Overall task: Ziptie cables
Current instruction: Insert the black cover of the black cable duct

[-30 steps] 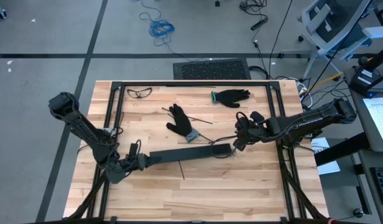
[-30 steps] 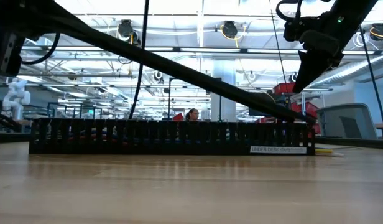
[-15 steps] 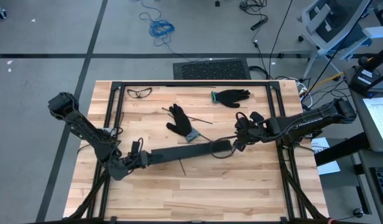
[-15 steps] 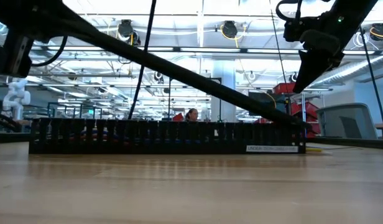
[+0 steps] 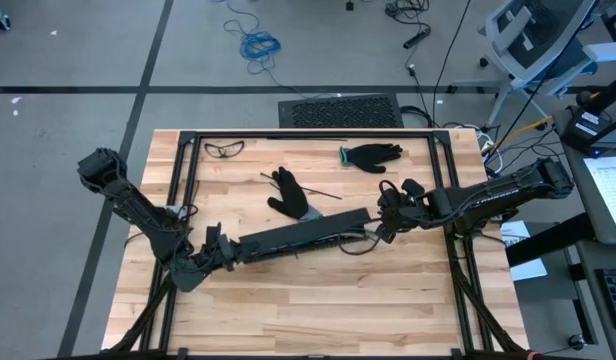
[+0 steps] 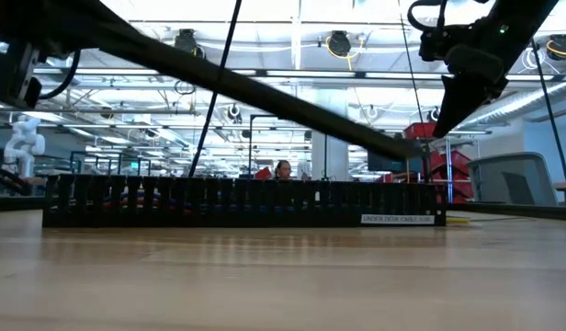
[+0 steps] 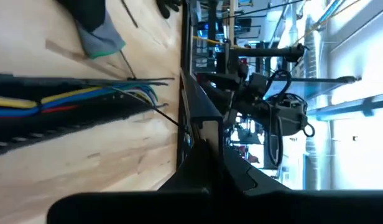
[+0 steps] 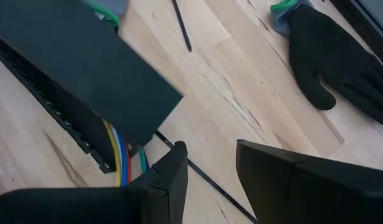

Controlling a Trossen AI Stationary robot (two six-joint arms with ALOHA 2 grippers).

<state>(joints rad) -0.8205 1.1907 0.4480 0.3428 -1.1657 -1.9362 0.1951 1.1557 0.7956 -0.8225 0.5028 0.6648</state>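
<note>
Since a second ago the flat black cover strip (image 5: 300,235) has swung above the table (image 5: 388,300): its far end has risen toward the nearer black glove (image 5: 288,195) and the whole strip is now on a slant, while both arms have barely shifted. The left gripper (image 5: 216,247) sits at the strip's lower-left end with its fingers closed — whether they pinch the strip itself cannot be told. The cables (image 7: 67,99) — yellow, blue, red and green wires — run inside the slotted duct below it, and in the right wrist view their ends (image 8: 120,155) poke out of its open end, just beside the right gripper (image 5: 385,228). That gripper hovers at the strip's right end with its fingers partly apart; a thin dark line crosses the wood below them, and whether they hold anything cannot be told. A second black glove (image 5: 371,155) lies near the back rail, well apart from the strip, and safety glasses (image 5: 224,149) rest at the back left. A thin black stick (image 5: 300,186) lies beside the nearer glove. In the low view the duct (image 6: 246,202) stands as a long dark wall across the table.
</note>
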